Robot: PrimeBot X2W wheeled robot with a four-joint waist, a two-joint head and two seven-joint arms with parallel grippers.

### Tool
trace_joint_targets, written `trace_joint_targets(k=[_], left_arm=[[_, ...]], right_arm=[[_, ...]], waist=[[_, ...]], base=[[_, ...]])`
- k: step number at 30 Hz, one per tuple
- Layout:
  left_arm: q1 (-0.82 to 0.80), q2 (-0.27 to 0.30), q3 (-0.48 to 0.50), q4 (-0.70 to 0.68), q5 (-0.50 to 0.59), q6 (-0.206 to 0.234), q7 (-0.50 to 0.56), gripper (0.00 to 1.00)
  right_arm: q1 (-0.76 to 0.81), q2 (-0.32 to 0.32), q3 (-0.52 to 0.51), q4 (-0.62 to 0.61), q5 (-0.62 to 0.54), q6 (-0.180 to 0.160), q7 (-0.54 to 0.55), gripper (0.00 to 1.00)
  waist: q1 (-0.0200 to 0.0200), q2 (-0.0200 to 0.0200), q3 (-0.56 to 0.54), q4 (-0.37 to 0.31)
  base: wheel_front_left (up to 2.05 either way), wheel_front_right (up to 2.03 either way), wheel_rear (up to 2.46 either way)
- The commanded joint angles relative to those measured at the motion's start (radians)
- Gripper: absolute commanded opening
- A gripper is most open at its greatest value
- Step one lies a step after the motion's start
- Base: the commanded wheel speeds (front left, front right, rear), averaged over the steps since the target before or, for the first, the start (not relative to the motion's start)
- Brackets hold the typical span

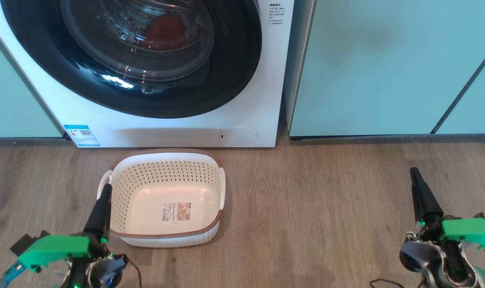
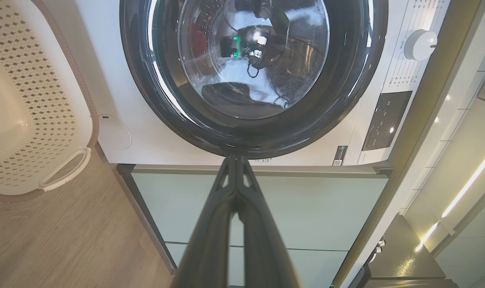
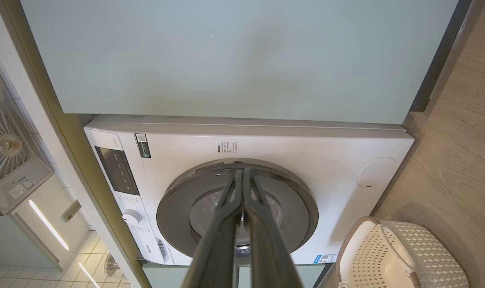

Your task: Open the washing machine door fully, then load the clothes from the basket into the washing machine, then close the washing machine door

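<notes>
Long dark tapered fingers on left gripper (image 1: 106,189) and right gripper (image 1: 414,172); bright green housings, silver-grey wrist joints, thin black cables, green lights.

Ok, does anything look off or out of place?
Nothing stands out: the washing machine door is shut, the clothes show red behind its glass, and the basket sits upright and empty on the floor.

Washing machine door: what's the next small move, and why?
Probably none: hold both arms at rest. The washing machine door looks shut, the clothes show red behind its glass, the basket is empty, and the left end effector and right end effector are shut, holding nothing.
</notes>
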Motion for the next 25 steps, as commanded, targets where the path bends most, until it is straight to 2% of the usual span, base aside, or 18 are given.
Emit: trace_joint_targets(k=[1, 25], left_arm=[[-0.057, 0.003, 0.033, -0.029, 0.003, -0.009, 0.006, 0.0], [-0.058, -0.001, 0.038, -0.029, 0.008, -0.009, 0.01, 0.0]], right_arm=[[-0.05, -0.007, 0.019, -0.032, -0.001, 0.0, 0.009, 0.0], [-0.051, -0.003, 0.014, -0.032, -0.006, 0.0, 0.013, 0.0]], waist=[[0.0, 0.0, 0.0, 0.0], [0.0, 0.0, 0.0, 0.0]], base=[[0.0, 0.0, 0.0], [0.0, 0.0, 0.0]])
